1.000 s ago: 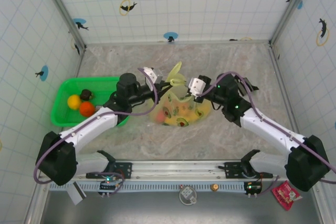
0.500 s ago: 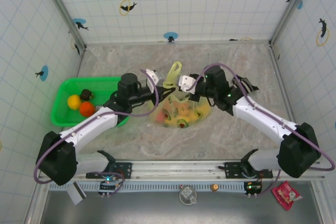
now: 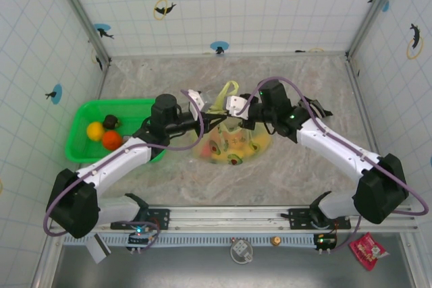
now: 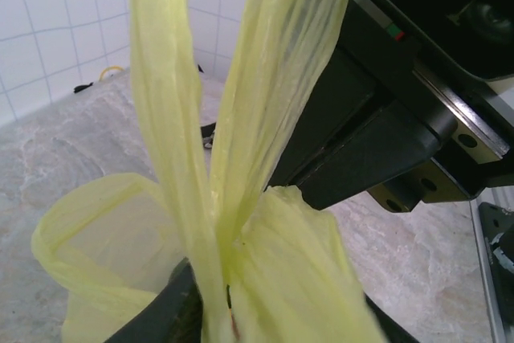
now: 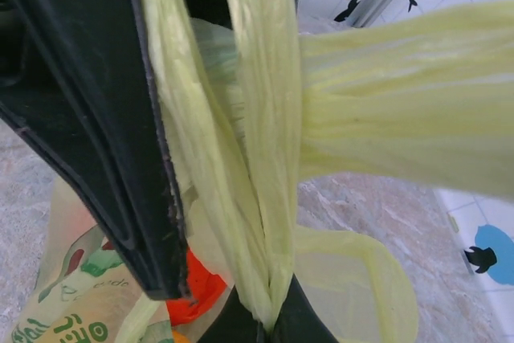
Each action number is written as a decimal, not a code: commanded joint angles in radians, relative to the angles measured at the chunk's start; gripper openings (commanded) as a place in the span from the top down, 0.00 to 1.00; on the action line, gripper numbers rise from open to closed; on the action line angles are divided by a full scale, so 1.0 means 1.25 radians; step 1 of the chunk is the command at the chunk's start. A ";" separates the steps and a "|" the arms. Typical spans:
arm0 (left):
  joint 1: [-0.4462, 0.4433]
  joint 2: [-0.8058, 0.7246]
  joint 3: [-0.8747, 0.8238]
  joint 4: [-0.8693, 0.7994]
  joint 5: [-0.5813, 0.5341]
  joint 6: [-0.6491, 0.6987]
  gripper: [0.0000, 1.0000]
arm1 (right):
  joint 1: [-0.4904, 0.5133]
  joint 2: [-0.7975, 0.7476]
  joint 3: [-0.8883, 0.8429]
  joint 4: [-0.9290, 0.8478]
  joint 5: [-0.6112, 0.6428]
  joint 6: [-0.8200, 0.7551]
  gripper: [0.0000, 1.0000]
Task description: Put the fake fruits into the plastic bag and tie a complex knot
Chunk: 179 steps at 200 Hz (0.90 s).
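The plastic bag lies at mid-table with several fake fruits showing through its film. Its pale yellow handles rise between my two grippers, which meet over the bag's mouth. My right gripper is shut on a twisted handle strap, pinched at its fingertips. My left gripper has its fingers a little apart, with handle film running loosely up between them. An orange fruit shows in the bag below. The right gripper's black body sits close behind the straps.
A green basket at the left holds a yellow, an orange and a dark brown fruit. Tiled walls close in the table on three sides. Bare marble lies behind the bag and to its right.
My right gripper has swung left to meet the left one, pulling its strap across. The upright handles have sunk lower. My left gripper's fingers have parted from shut.
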 commanded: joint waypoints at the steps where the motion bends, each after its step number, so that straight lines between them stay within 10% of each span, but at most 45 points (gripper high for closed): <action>1: 0.002 0.012 0.013 0.021 0.046 0.020 0.84 | 0.006 0.011 0.029 -0.028 -0.010 -0.006 1.00; 40: 0.003 0.014 0.012 0.029 0.088 0.027 0.95 | 0.000 0.015 0.033 -0.050 -0.010 -0.008 1.00; 64: 0.002 0.013 0.008 0.038 0.084 0.023 0.68 | 0.000 0.016 0.040 -0.059 -0.020 -0.007 1.00; 102: 0.002 0.015 0.005 0.053 0.091 0.012 0.66 | 0.001 0.019 0.051 -0.070 -0.032 -0.005 1.00; 166: 0.005 0.016 -0.004 0.084 0.093 -0.002 1.00 | -0.009 -0.011 0.031 -0.038 0.008 0.023 1.00; 179: 0.009 0.013 -0.009 0.094 0.082 -0.005 1.00 | -0.015 -0.049 -0.001 0.003 0.009 0.049 0.82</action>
